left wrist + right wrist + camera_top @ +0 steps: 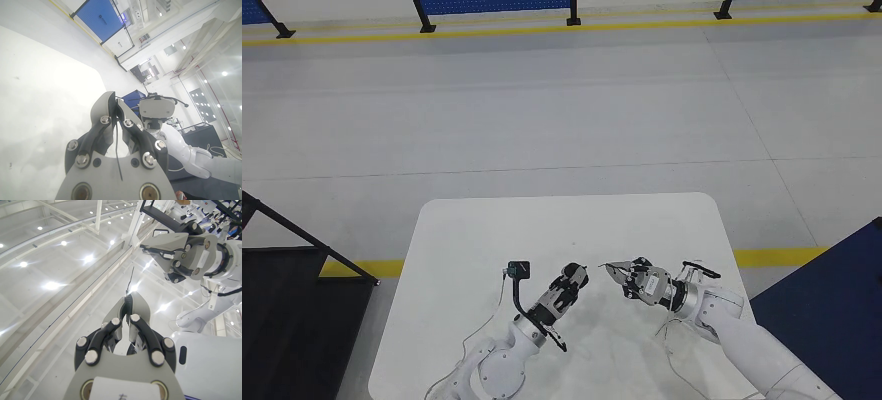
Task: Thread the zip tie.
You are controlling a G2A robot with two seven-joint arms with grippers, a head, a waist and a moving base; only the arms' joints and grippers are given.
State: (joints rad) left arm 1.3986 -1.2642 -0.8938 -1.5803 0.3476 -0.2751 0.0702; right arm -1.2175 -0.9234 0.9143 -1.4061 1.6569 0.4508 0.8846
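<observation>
Zip tie [115, 144] is clamped between closed fingers of left gripper [115, 101], strap trailing back across palm. Right gripper [129, 299] is likewise closed on zip tie, thin tip projecting past fingertips. Both grippers are held apart above table [492, 240].

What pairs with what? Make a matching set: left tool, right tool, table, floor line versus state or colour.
1 left tool
2 right tool
3 table
4 floor line

A yellow
B white, rounded corners
C shut, zip tie trailing back toward its wrist
D shut, zip tie poking past its fingertips

Pairs: 1-C, 2-D, 3-B, 4-A
</observation>
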